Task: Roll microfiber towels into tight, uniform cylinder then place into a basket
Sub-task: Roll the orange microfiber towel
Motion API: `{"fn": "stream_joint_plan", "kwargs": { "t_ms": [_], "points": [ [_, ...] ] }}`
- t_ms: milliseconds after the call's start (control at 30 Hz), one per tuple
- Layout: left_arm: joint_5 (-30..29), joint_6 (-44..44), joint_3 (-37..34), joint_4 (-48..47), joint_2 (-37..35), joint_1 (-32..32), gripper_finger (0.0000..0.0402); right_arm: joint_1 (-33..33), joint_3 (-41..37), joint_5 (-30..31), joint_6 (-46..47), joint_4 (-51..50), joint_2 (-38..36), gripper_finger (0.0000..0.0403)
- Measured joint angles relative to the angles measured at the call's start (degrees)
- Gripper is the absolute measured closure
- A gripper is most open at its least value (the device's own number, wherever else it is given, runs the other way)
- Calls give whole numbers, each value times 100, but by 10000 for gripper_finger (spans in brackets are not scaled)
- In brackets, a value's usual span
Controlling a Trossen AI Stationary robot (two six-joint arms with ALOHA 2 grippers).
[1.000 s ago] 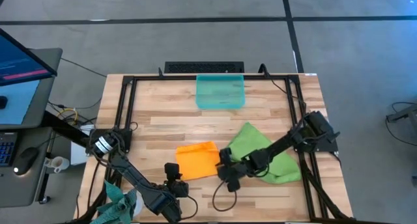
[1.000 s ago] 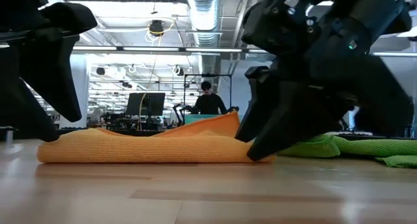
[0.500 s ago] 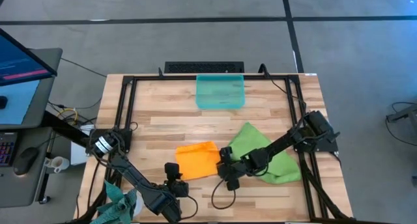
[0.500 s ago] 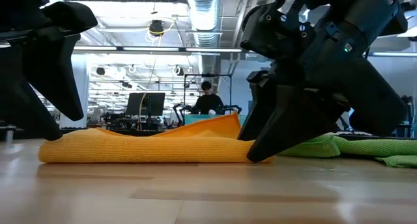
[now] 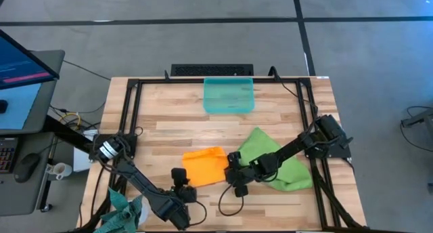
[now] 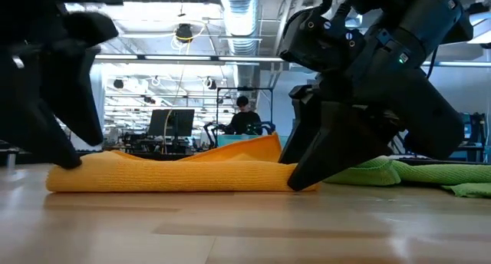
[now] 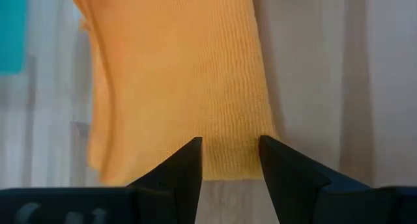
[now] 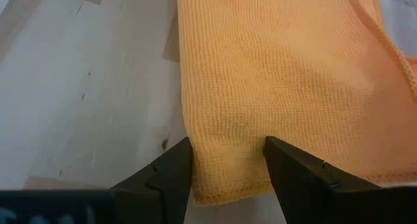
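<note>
From above, the orange towel [image 5: 204, 166] lies lower centre, the green towel [image 5: 279, 162] to its right, the basket [image 5: 229, 95] above. Wrist views alone show the left gripper [image 7: 230, 160] and the right gripper [image 8: 228, 160] straddling its edge, parted.

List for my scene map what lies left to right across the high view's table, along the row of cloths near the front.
Dark teal-grey cloth → left claw → orange towel → right claw → green towel.
</note>
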Motion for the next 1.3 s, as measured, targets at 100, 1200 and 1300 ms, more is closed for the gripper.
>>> {"fn": "stream_joint_plan", "kwargs": {
  "t_ms": [100, 1200, 1300],
  "points": [
    [-19, -9, -339, 354, 0, 2, 256, 0, 0, 0, 0, -3, 0, 191],
    [1234, -743, -170, 773, -225, 18, 400, 207, 15, -1564, 1405, 13, -21, 385],
    [1431, -1034, -154, 801, -352, 28, 400, 276, 15, -1840, 1601, 119, -16, 396]
  ]
}}
